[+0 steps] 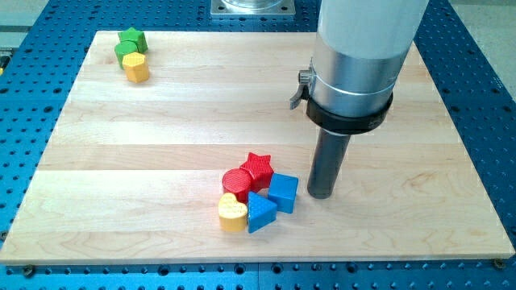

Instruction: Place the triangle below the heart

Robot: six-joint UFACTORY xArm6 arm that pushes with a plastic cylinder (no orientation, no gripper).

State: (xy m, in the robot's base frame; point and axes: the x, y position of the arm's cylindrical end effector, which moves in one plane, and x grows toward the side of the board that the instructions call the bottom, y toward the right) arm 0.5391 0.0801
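While the dark rod stands upright on the pale wooden board [161,145], my tip [320,195] rests just to the view's right of the blue cube [283,192], whether touching it I cannot tell; the arm carries no jaws. The blue triangle [260,213] lies touching the yellow heart [232,212] on that heart's right, level with it. Behind them sit a red cylinder [236,181] and red star [258,167]. Far off, top left, cluster a green star [131,38], a green block [124,51] and a yellow block [136,68].

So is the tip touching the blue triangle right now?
No, my tip stands at the view's right of the blue cube, which sits between it and the blue triangle.
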